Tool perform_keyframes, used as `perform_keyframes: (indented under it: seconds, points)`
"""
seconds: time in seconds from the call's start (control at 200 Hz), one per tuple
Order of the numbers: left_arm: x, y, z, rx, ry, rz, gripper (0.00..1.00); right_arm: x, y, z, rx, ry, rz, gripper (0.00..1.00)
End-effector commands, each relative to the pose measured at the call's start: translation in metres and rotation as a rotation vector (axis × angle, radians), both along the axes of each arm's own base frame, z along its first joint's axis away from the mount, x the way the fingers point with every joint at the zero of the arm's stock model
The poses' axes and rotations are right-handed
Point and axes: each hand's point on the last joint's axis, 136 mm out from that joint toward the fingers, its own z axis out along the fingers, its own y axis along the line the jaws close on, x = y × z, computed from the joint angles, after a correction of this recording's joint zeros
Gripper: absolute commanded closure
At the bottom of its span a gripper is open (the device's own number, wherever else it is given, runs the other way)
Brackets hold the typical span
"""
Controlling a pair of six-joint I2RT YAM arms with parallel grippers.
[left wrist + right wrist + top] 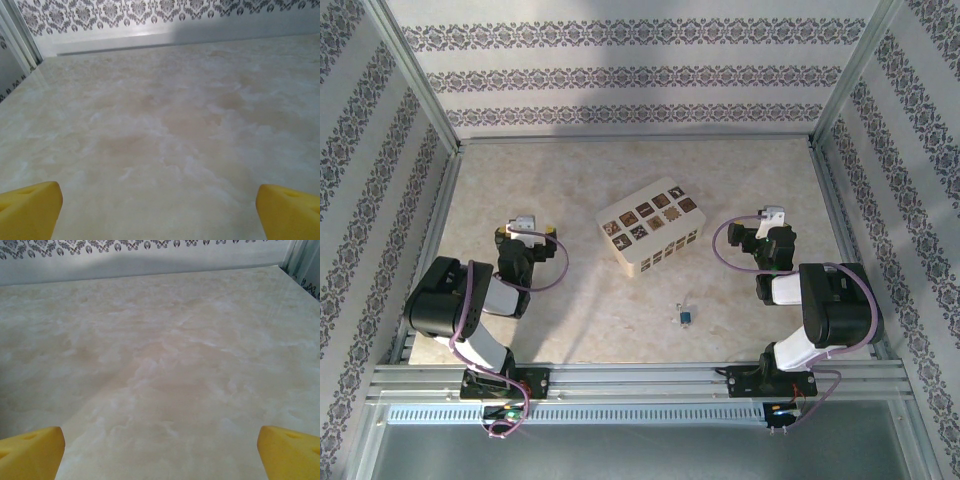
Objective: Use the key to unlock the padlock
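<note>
Between your two pincers, and nearer the arm bases than either of them, you find the padlock, a tiny blue body lying on the marbled table, with a small silvery piece at its far end. It sits behind and to the left of your right pincer, well apart from it, and farther again from your left pincer, off to that one's right. You cannot make out from the overhead view whether a key lies with it.

Level with both pincers, roughly midway between them, stands the cream box with dark patterned squares, set at an angle and touching neither.

Your left pincer is released, its yellow fingertips spread wide with bare table between them. Your right pincer is released too, its yellow fingertips just as wide apart over bare table. Ahead of each pincer, the table runs to the patterned back wall.
</note>
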Motion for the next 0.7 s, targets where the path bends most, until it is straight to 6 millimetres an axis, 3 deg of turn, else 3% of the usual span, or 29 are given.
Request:
perform_keyframes:
  seconds: [0.0,0.085,0.54,0.57,0.695]
  points:
    - [0.016,0.008,0.002,-0.046,0.056,-0.002,0.01,0.005,0.003,0.012,-0.017,-0.034,0.005,0.02]
    - [0.017,0.016,0.001,-0.079,0.055,0.001,0.01,0.005,0.003,0.012,-0.019,-0.034,0.006,0.02]
    - [0.017,0.016,0.001,-0.076,0.056,0.002,0.01,0.004,0.004,0.011,-0.024,-0.027,0.008,0.02]
    - [0.017,0.015,0.001,-0.077,0.055,0.001,0.01,0.012,0.004,0.022,-0.025,-0.055,0.006,0.02]
    - [0.017,0.015,0.001,-0.077,0.056,0.002,0.01,0.013,0.006,0.022,-0.03,-0.052,0.016,0.01]
